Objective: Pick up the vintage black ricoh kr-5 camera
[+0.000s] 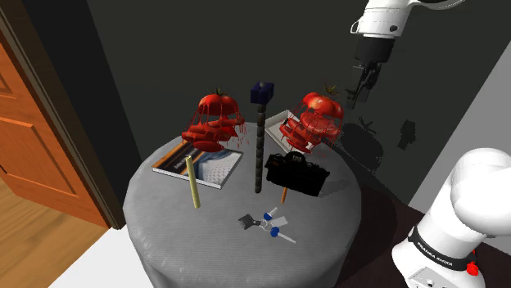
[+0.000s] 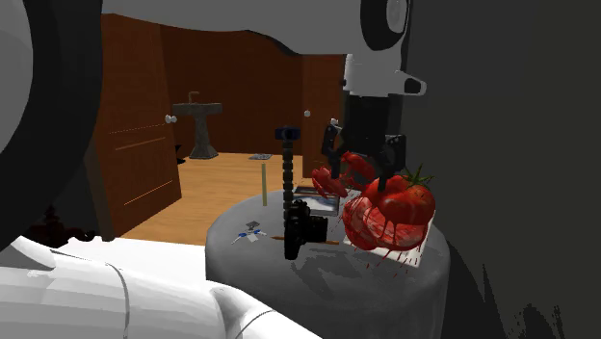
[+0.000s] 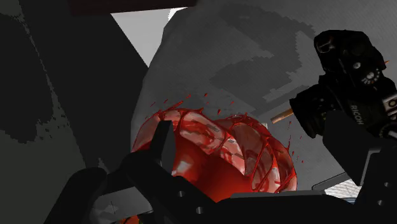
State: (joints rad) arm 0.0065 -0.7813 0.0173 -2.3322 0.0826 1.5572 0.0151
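Note:
The black Ricoh camera point(image 1: 296, 173) sits on the round grey table point(image 1: 205, 237), on the side toward the shoulder view's right. It stands beside a black segmented pole point(image 1: 260, 143) with a blue top. My gripper point(image 1: 358, 92) hangs open in the air, above and to the right of the camera, holding nothing. In the second exterior view the gripper point(image 2: 361, 154) hovers over a red tomato sculpture point(image 2: 393, 210), with the camera point(image 2: 306, 227) lower and to the left. Through the wrist view the gripper point(image 3: 251, 137) has its fingers wide apart, the tomato point(image 3: 216, 156) close below them and the camera point(image 3: 353, 95) beyond the right finger.
A second red tomato sculpture point(image 1: 217, 121) stands over a magazine point(image 1: 199, 168) at the table's back left. A yellow-green stick point(image 1: 192, 182) leans there. Small blue and white pieces point(image 1: 269, 223) lie near the front. An orange door point(image 1: 33, 131) is at the left.

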